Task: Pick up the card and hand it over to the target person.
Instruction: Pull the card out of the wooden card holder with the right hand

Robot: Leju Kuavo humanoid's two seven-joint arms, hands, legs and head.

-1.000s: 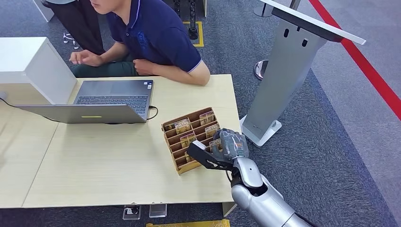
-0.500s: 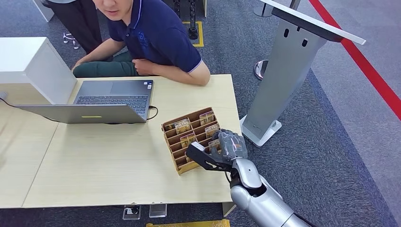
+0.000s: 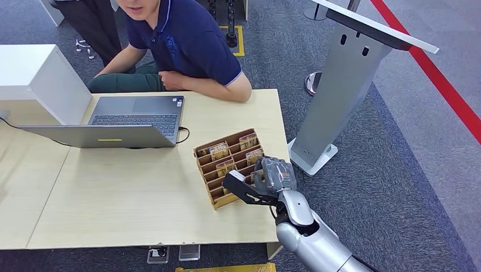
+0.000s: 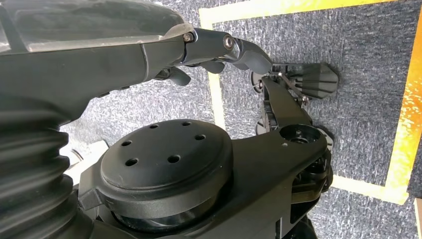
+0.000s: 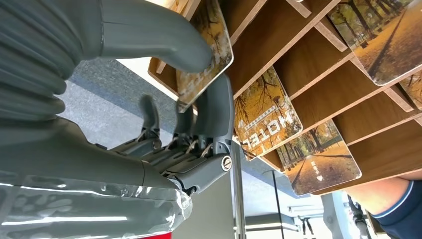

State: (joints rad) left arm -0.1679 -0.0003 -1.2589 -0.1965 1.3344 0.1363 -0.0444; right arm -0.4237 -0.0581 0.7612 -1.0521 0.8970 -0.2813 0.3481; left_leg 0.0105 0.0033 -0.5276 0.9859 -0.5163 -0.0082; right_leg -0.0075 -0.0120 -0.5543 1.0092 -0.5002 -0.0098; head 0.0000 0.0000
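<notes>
Since a second ago the right hand [image 3: 273,173] has crept slightly toward ten o'clock, deeper against the card rack, and the person [image 3: 181,42] still rests an arm on the desk.

The pale wood-grain table [image 3: 130,198] carries a silver laptop [image 3: 122,122] at ten o'clock of the rack. The wooden rack [image 3: 224,164] is a stepped grid of thin brown slats, its slots holding glossy cards. From the head view the grey hand merely covers the rack's four-o'clock corner; the right wrist view reveals the grip itself: the thick matte thumb and a dark finger [image 5: 215,107] pinch a rounded-corner card [image 5: 209,50] printed with autumn trees, still at the rack's edge (one neighbouring card reads "HOTEL").

The left hand [image 4: 219,50] hangs over speckled grey carpet with yellow tape [image 4: 214,94], fingers loosely curled, holding nothing.
</notes>
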